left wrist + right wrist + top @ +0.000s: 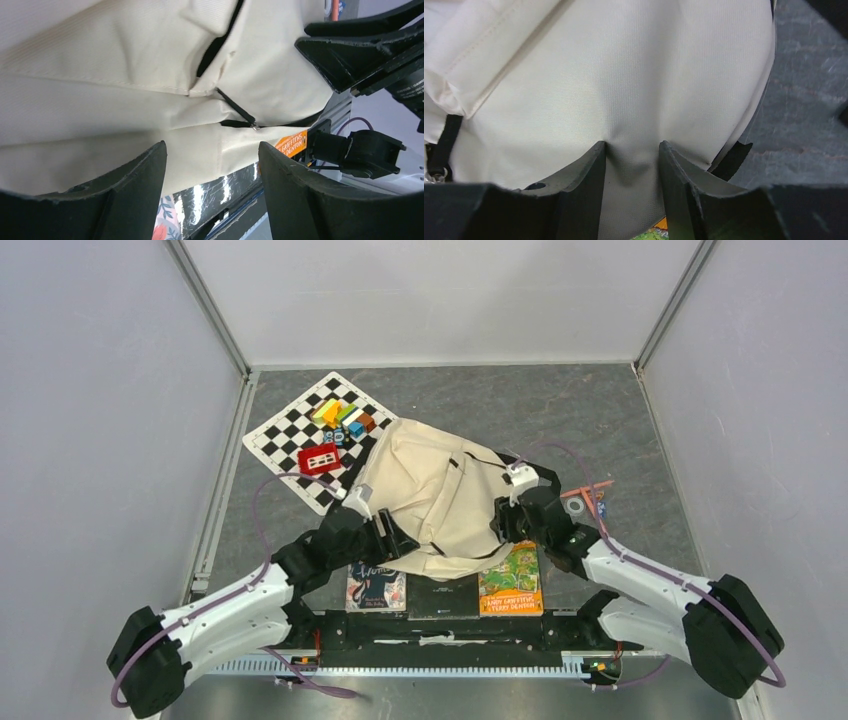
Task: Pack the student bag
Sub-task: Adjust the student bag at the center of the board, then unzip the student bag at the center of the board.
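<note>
- I see the bag (430,495) lying in the middle of the table (640,420), just ahead of both arms, its far left corner over a checkered mat (285,435)
- Its near edge overlaps three books, an orange book (512,585) on the right, a black one in the middle and a dark book (375,590) on the left
- My left gripper (211,150) is spread wide at the bag's near left side, with cream cloth showing between the fingers
- My right gripper (631,150) is part open at a puckered fold of the bag's cloth on its right side
- Coloured blocks (340,415) and a red box (318,459) sit on the mat
</note>
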`<state>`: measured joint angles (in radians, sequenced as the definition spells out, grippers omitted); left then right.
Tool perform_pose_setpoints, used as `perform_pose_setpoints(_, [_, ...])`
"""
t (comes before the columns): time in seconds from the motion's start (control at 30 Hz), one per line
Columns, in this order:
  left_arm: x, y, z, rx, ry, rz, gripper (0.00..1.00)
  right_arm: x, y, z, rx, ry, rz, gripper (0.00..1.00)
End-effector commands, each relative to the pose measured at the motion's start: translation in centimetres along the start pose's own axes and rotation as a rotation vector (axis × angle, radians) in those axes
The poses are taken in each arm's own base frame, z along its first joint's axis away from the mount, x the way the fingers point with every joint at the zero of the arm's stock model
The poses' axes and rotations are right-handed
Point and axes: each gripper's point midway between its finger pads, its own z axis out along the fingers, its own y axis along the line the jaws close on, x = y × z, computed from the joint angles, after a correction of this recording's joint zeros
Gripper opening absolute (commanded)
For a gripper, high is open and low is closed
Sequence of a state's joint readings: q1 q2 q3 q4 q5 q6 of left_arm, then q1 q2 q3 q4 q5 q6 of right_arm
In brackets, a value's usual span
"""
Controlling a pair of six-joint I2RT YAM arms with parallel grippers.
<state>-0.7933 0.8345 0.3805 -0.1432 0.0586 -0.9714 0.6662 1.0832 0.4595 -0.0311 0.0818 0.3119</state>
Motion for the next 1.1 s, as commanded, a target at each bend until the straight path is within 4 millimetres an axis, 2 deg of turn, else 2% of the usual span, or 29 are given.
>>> perform_pose_setpoints(0.0, [-0.8, 1.3, -0.1, -0.008, -0.101, -0.107, 0.73, 4.1, -1.3, -0.4, 0.049, 0.043, 0.06, 0.47])
perform_pose_setpoints(0.07, [-0.4, 2.5, -0.2, -0.025, -0.121, -0.137, 0.72, 4.0, -1.4, -0.5, 0.047, 0.044, 0.041, 0.48])
perform_pose_setpoints(0.17, [-0.3, 4.0, -0.4, -0.046, -0.161, -0.164, 0.73, 1.3, -0.7, -1.1, 0.02, 0.009, -0.023, 0.54])
perform_pose_setpoints(0.27, [-0.4, 4.8, -0.6, -0.05, -0.193, -0.171, 0.73, -2.8, 1.3, -2.0, -0.062, -0.054, -0.088, 0.64])
perform_pose_setpoints(0.33, [-0.4, 5.1, -0.6, -0.052, -0.204, -0.17, 0.73, -4.5, 2.8, -2.5, -0.116, -0.072, -0.113, 0.69])
perform_pose_setpoints(0.4, [-0.3, 5.5, -0.7, -0.065, -0.205, -0.163, 0.71, -5.4, 4.8, -2.9, -0.195, -0.068, -0.132, 0.72])
perform_pose_setpoints(0.53, [-0.5, 5.6, -1.0, -0.092, -0.2, -0.126, 0.7, -5.3, 8.0, -2.8, -0.265, -0.032, -0.153, 0.73])
perform_pose_setpoints(0.63, [-1.6, 5.1, -1.8, -0.129, -0.215, -0.063, 0.72, -4.5, 10.0, -2.3, -0.289, 0.004, -0.172, 0.7])
perform_pose_setpoints(0.73, [-3.2, 4.5, -2.7, -0.188, -0.219, 0.041, 0.83, -3.9, 12.0, -1.8, -0.304, 0.033, -0.199, 0.67])
perform_pose_setpoints(0.8, [-4.4, 4.8, -3.2, -0.258, -0.199, 0.095, 0.89, -3.7, 13.2, -1.4, -0.305, 0.048, -0.214, 0.66])
perform_pose_setpoints(0.9, [-6.3, 6.2, -3.7, -0.342, -0.168, 0.108, 0.93, -3.1, 14.5, -0.6, -0.285, 0.072, -0.213, 0.65])
perform_pose_setpoints(1.07, [-9.2, 8.6, -4.4, -0.38, -0.235, 0.036, 0.93, -1.9, 15.0, 0.6, -0.197, 0.105, -0.208, 0.6])
